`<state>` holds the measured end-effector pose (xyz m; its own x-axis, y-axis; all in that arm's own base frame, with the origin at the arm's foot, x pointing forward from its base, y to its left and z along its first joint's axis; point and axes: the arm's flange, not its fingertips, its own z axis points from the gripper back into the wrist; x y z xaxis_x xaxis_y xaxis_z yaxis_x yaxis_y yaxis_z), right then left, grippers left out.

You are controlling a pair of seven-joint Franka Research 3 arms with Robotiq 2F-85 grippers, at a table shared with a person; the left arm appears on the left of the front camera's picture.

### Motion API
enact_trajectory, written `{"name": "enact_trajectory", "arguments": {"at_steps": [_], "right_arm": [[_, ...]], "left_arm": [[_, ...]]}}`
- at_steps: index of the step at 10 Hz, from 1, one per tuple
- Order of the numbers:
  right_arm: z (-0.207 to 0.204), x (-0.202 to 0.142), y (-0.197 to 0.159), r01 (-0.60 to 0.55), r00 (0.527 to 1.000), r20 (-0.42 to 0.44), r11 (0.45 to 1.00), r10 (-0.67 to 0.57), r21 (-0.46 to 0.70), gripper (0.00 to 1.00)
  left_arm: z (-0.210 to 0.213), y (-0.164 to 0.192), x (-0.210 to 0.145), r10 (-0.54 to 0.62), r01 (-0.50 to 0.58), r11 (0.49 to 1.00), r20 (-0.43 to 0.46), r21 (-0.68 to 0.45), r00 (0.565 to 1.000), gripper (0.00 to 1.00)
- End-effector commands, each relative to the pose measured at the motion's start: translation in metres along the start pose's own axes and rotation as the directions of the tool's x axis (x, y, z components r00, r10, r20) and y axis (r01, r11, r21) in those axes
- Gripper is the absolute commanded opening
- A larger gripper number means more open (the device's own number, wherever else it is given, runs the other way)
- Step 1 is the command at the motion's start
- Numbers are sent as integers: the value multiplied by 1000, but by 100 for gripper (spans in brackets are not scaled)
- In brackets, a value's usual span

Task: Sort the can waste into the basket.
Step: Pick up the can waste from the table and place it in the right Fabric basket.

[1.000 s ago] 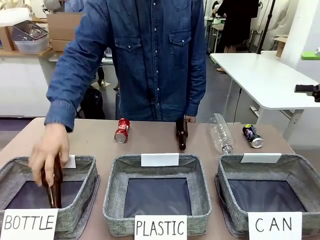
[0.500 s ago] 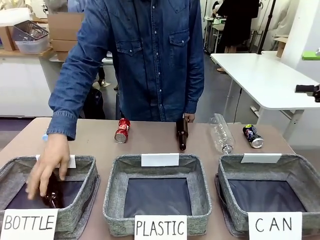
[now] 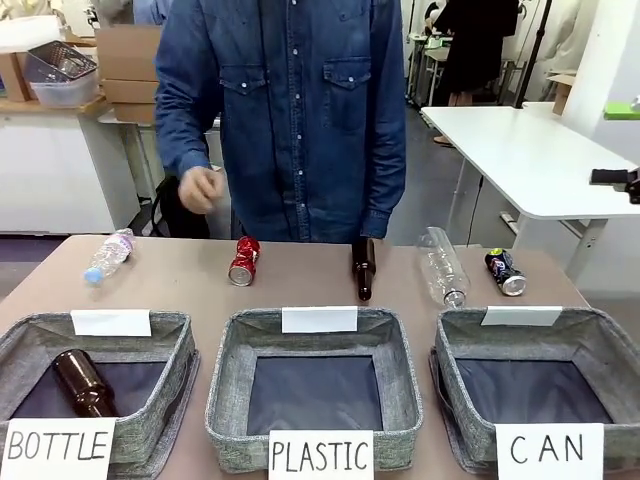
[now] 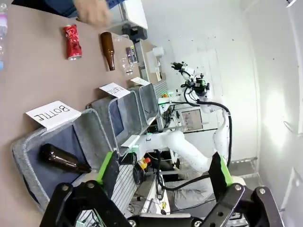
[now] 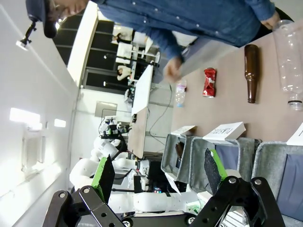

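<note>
The red crushed can [image 3: 244, 260] lies at the table's far side, left of centre, also seen in the left wrist view [image 4: 72, 41] and the right wrist view [image 5: 209, 82]. At the far right lies the dark can [image 3: 505, 272], just behind the grey basket [image 3: 600, 335] that carries the "CAN" sign [image 3: 549, 450]. That basket holds nothing. My left gripper [image 4: 165, 168] is open and nothing is between its fingers; it hangs high above the near side of the baskets. My right gripper [image 5: 158, 172] is open too, likewise far from both cans.
A brown bottle [image 3: 363, 268] and a clear plastic bottle [image 3: 442, 265] lie between the cans. A small plastic bottle [image 3: 108, 256] lies far left. Another brown bottle [image 3: 82, 383] rests in the BOTTLE basket [image 3: 175, 330]. The PLASTIC basket [image 3: 225, 350] stands in the middle. The person's hand [image 3: 200, 188] is raised.
The person's hand let go of the brown bottle in the BOTTLE basket and drew back up to waist height. The bottle now lies on that basket's floor.
</note>
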<state>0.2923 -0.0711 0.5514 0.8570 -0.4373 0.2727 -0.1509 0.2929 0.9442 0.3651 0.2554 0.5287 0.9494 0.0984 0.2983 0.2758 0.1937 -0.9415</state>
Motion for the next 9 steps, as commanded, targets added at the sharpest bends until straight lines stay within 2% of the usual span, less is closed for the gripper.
{"name": "enact_trajectory", "arguments": {"at_steps": [1,2,4,6,8,9], "right_arm": [[-3,3,0,-28,1000,10,999,28,20,100],[-3,3,0,-28,1000,10,999,28,20,100],[-3,3,0,-28,1000,10,999,28,20,100],[-3,3,0,-28,1000,10,999,28,20,100],[-3,3,0,-28,1000,10,999,28,20,100],[-3,3,0,-28,1000,10,999,28,20,100]], "left_arm": [[-41,-4,15,69,-69,997,2,20,998,100],[-108,-14,28,69,-67,997,-88,29,994,100],[-224,-28,51,61,-18,988,-274,155,960,100],[-313,-22,73,91,40,933,-343,357,935,100],[-398,-5,72,132,112,859,-428,499,894,100],[-430,10,73,159,136,813,-440,566,884,100]]}}
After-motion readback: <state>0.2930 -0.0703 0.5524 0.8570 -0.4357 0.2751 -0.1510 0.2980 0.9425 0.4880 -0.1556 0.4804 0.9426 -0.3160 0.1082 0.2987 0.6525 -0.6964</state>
